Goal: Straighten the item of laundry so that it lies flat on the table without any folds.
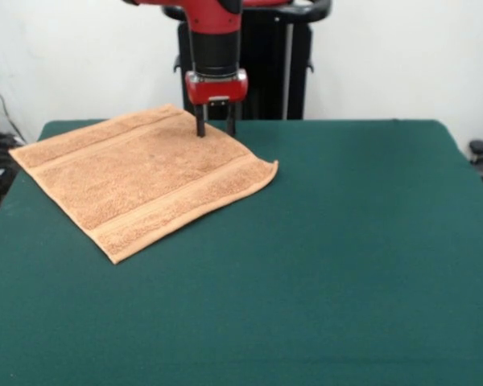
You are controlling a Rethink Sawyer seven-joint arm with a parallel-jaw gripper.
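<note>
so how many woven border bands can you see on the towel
2. One band runs near the towel's far edge, beside the gripper; the other band runs near its front edge.

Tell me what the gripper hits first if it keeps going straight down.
Most likely the towel: the gripper points down over its far corner, fingertips at or just above the cloth; contact is unclear.

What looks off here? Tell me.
Little stands out. The towel lies flat but turned at an angle on the table, its right corner curling up slightly. The gripper stands open at its far edge.
</note>
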